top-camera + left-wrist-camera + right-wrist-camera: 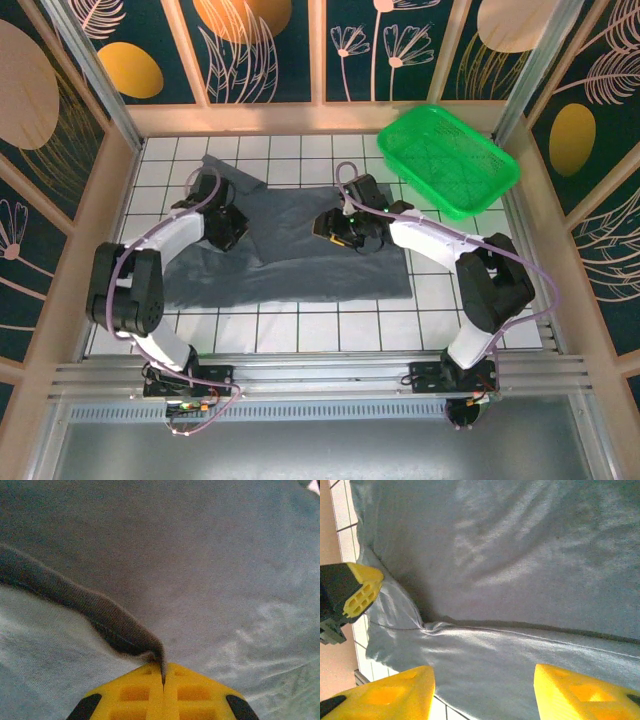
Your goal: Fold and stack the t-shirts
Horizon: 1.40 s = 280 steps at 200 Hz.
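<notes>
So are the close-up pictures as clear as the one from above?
Top external view: sharp and evenly lit, the t-shirt reading dark grey. Left wrist view: dim and grainy, the left gripper blurred at the bottom edge. Right wrist view: brighter, pale streaks of light across the fabric, the right gripper out of focus.

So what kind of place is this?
Probably a robot practice booth, not a home. A left arm and a right arm stand at the edge of a white tiled table, walled by painted flower panels, with a grey t-shirt and a green basket laid out.
</notes>
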Motion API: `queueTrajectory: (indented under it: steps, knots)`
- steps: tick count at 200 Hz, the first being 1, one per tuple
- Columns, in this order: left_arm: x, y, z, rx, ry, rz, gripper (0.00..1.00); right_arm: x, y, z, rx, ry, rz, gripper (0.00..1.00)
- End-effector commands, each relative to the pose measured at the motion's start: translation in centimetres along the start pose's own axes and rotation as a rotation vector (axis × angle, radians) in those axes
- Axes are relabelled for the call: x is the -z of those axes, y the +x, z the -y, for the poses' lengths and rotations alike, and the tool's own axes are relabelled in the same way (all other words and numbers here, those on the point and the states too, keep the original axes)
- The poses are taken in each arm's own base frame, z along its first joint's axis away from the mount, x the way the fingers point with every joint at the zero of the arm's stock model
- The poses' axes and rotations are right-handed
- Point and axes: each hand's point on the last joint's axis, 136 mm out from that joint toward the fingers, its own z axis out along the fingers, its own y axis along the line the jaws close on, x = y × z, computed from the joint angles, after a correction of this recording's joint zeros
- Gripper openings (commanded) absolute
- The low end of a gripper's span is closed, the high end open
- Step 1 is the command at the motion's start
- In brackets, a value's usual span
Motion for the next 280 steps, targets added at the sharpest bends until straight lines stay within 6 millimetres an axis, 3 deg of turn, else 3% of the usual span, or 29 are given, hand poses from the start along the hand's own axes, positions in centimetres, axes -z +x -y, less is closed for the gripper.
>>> queueTrajectory:
  steps: [1,44,90,157,232,250,259,267,280]
  knots:
    - [-0.9,0.5,-0.2,-0.115,-0.088,-0.021,0.00,1.8,-1.0,-1.3,0.008,-0.031,0.040,0.55]
    - [-2.8,1.0,0.5,-0.216,-0.147,-0.052,0.00,2.1,-0.9,-0.7,-0.007,-0.026,0.039,0.56]
    - [-3.5,1.5,1.1,-0.266,-0.161,-0.065,0.00,2.1,-1.0,-0.2,-0.011,-0.022,0.035,0.55]
    - [-1.8,1.7,3.7,-0.302,-0.099,-0.034,0.00,1.8,-1.2,0.2,-0.020,-0.015,0.031,0.56]
    - [-2.7,2.6,3.4,-0.356,-0.109,-0.083,0.00,1.8,-1.1,0.7,-0.037,-0.002,0.034,0.56]
    - [-2.2,2.1,3.6,-0.375,-0.122,-0.063,0.38,2.1,-1.1,1.6,-0.052,0.028,0.057,0.55]
    - [-1.4,1.5,3.7,-0.383,-0.135,-0.029,0.50,2.3,-1.0,2.3,-0.061,0.054,0.076,0.55]
    - [-0.4,0.7,3.9,-0.386,-0.141,0.015,0.56,2.6,-0.8,3.3,-0.075,0.082,0.094,0.55]
    - [1.4,-0.3,4.0,-0.381,-0.134,0.078,0.56,3.3,-0.5,5.2,-0.106,0.129,0.126,0.53]
